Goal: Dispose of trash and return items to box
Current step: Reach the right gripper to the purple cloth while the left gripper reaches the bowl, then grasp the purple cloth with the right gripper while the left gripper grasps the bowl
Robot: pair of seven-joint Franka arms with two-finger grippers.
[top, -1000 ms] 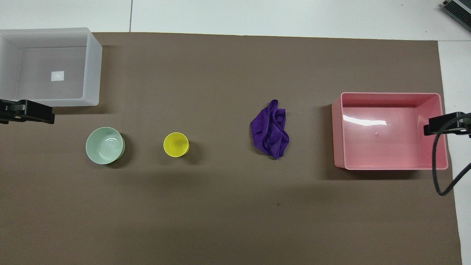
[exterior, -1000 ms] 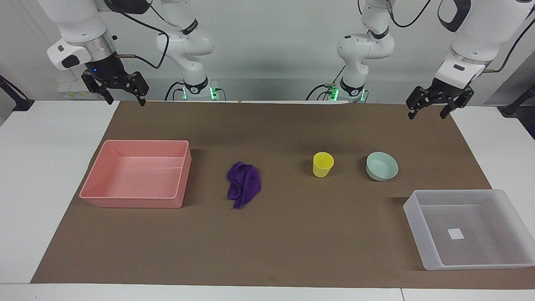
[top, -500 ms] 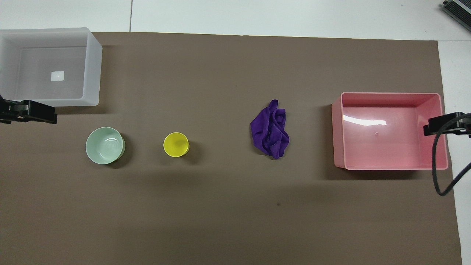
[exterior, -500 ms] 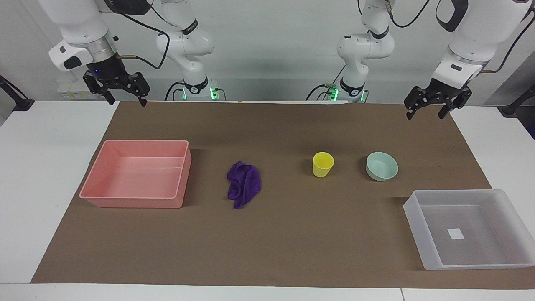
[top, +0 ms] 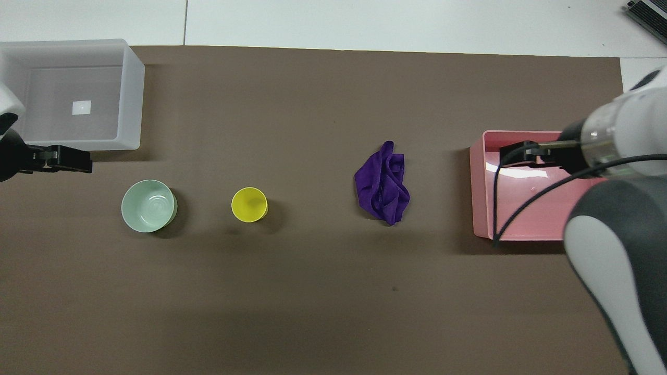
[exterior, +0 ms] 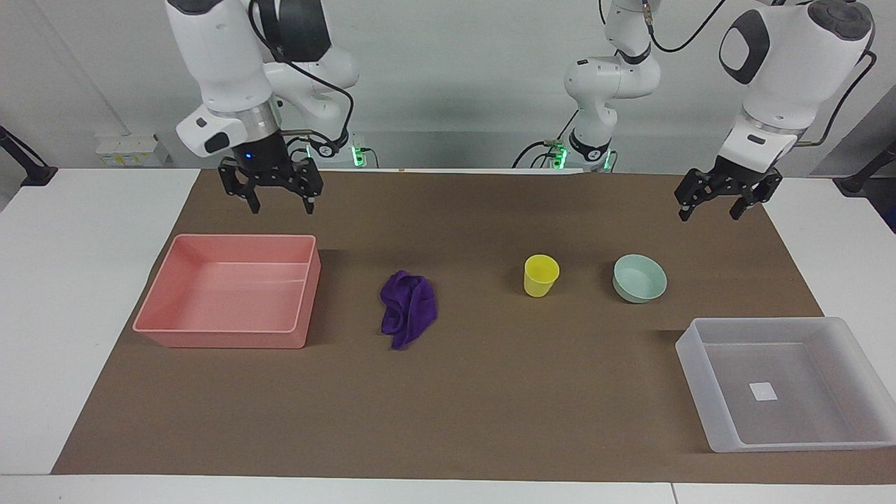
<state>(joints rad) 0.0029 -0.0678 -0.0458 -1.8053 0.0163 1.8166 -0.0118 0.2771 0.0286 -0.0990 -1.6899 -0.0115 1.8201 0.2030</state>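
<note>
The purple rag (exterior: 409, 308) (top: 383, 183) lies crumpled on the brown mat, beside the pink tray. The yellow cup (exterior: 541, 275) (top: 249, 204) stands upright next to the mint-green bowl (exterior: 639, 278) (top: 148, 205). The clear-grey box (exterior: 707, 371) (top: 131, 99), with its white sticker, sits empty at the left arm's end, farther from the robots than the bowl. My right gripper (exterior: 281, 208) (top: 513, 154) is open, raised over the pink tray's end nearest the rag. My left gripper (exterior: 708, 215) (top: 78, 162) is open, raised over the mat between the bowl and the box.
The pink rectangular tray (exterior: 168, 294) (top: 477, 187) sits empty at the right arm's end of the mat. The brown mat (exterior: 490, 392) covers most of the white table. A black cable (top: 495, 208) hangs from the right wrist over the tray.
My right arm has swung in from the table's end and now hangs over the pink tray. My left gripper has shifted slightly inward and lower. No object has moved.
</note>
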